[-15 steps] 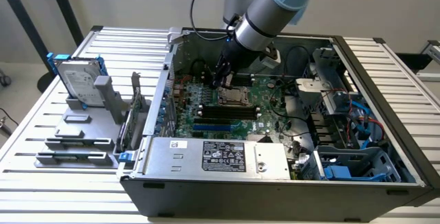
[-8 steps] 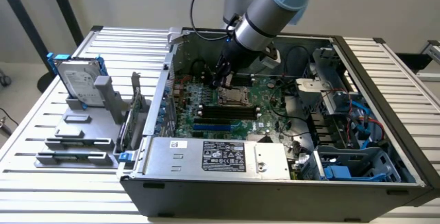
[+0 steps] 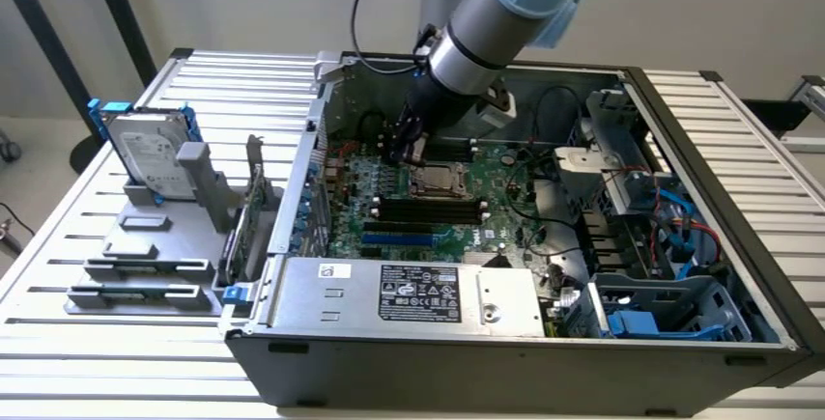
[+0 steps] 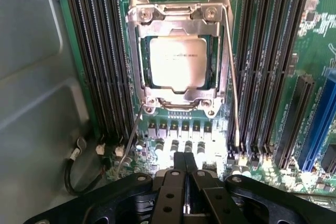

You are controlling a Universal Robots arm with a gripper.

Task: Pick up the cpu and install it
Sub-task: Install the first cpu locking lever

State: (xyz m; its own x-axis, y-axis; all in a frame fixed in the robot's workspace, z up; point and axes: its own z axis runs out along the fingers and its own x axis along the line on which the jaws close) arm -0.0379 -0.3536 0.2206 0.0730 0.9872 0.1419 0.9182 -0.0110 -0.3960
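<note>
Inside the computer case, the wrist view shows the cpu in its socket, with the pincer pressed together and empty. The exterior view adds a slatted worktop beneath the case and a hard drive beside it.

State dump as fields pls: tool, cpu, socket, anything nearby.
tool: shut, nothing between its fingers, over the board beside the socket
cpu: lying in the socket, metal top up, not touched by the tool
frame: down around the cpu
lever: runs along the frame's side; latched or not, cannot tell
memory slots: flank the socket on both sides
hard drive: upright on a stand outside the case, exterior view's left
case: open
</note>
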